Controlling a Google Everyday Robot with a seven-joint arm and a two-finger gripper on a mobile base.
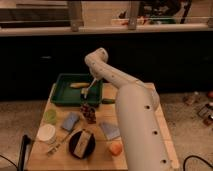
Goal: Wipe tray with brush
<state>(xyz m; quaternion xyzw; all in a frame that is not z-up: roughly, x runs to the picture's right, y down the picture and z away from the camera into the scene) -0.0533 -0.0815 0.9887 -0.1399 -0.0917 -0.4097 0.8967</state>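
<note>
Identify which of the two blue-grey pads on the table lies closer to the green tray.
The left pad, beside the pale green cup; the other pad sits lower, near the orange. The gripper is over the tray.

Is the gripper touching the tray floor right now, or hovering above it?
Cannot tell. In the camera view the gripper hangs over the right part of the green tray, but its tip blends into the tray floor, so neither contact nor a gap shows plainly.

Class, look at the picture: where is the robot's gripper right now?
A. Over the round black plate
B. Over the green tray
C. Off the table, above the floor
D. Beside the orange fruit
B: the arm reaches to the table's far end, so the gripper hangs over the green tray, far from the black plate.
</note>
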